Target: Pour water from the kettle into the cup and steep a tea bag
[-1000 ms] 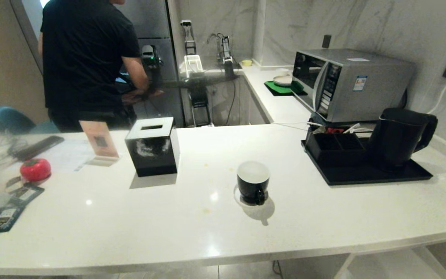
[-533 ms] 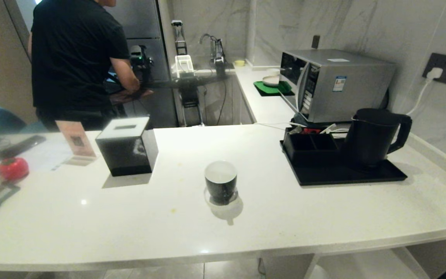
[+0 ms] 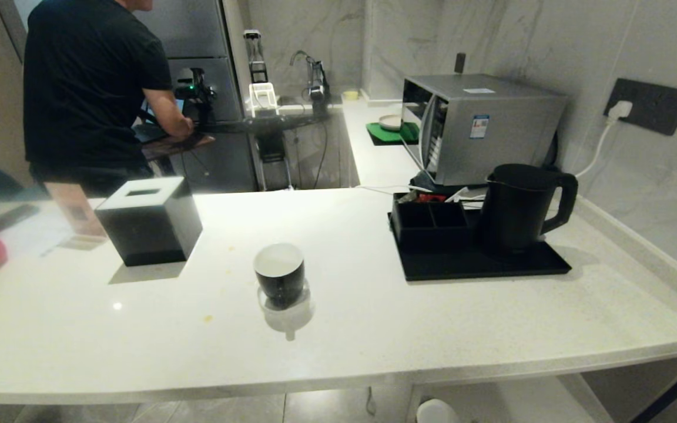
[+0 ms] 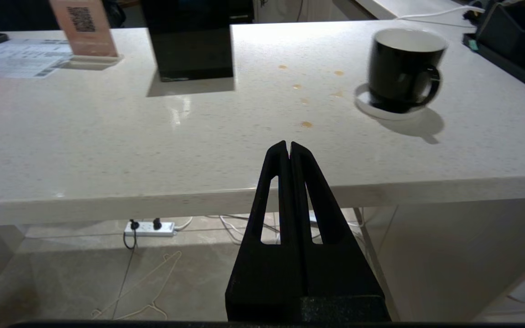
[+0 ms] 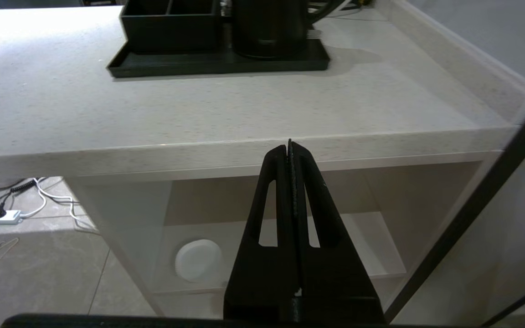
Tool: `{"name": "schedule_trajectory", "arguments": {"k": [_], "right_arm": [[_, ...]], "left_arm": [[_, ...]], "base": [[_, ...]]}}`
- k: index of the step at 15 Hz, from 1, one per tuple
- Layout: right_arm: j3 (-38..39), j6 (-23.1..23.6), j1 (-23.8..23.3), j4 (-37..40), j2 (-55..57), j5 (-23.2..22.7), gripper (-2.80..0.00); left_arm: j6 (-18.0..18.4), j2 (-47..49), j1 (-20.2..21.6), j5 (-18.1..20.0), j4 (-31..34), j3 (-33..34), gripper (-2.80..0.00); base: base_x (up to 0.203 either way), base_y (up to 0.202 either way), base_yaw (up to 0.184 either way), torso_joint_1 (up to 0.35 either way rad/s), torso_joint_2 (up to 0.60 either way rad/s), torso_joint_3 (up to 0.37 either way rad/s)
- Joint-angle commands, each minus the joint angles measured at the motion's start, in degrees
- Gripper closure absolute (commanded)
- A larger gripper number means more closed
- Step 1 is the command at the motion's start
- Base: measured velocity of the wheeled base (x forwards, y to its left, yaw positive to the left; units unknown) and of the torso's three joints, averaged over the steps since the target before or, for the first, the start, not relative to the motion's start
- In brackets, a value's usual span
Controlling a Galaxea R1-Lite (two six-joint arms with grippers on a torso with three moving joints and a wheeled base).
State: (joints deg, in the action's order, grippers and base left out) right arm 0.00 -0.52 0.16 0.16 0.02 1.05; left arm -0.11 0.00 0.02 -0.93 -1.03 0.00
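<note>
Beyond both closed, empty grippers, left gripper and right gripper, the kettle and cup stand untouched, so pouring and steeping remain.

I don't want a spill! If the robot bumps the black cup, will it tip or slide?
The cup is short and wide, so it probably would not tip easily. It sits on a smooth white saucer, so it could slide on that. It looks like glazed ceramic, so it is likely slippery and breakable.
</note>
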Motion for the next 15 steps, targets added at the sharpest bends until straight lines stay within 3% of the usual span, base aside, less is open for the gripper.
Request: {"name": "schedule_trajectory", "arguments": {"k": [1, 15], "right_arm": [[0.00, 0.00, 0.02, 0.02, -0.02, -0.04, 0.00], [0.00, 0.00, 0.02, 0.02, -0.02, -0.01, 0.00]], "left_arm": [[0.02, 0.02, -0.02, -0.04, -0.02, 0.00, 0.00], [0.02, 0.09, -0.02, -0.04, -0.02, 0.00, 0.00]], "base": [[0.000, -0.122, 0.002, -0.001, 0.00, 0.003], [0.000, -0.005, 0.001, 0.000, 0.00, 0.000]]}}
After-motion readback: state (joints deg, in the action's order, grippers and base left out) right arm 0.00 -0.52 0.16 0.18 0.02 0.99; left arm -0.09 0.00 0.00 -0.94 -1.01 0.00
